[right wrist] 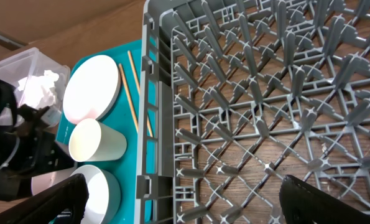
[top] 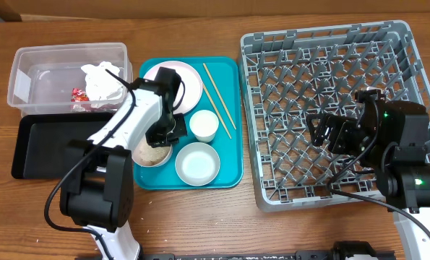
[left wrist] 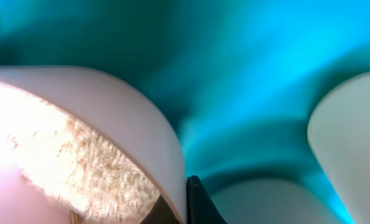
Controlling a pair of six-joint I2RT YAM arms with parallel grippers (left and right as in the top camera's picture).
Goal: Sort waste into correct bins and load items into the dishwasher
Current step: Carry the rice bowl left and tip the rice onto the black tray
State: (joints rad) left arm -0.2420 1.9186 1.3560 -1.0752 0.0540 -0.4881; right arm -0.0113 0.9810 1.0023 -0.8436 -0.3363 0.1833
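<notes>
Chopsticks (top: 219,95) diagonal on teal tray (top: 229,167), left claw (top: 164,136) at rice bowl (top: 149,154), state unclear, right claw (top: 321,133) apart.

Two bowls (top: 197,163), one plate (top: 189,83), one cup (top: 203,125), two chopsticks (top: 218,97), one tissue (top: 102,79), seemingly one wrapper (top: 78,94).

From overhead, my fixed camera looked straight down on the whole table (top: 200,220), the rack (top: 330,101) at three o'clock. My left wrist camera sat almost against a bowl (left wrist: 141,124) on the teal tray (left wrist: 247,62). My right wrist camera looked down over the rack's edge, with the teal tray at its nine o'clock, shared by all three views.
</notes>
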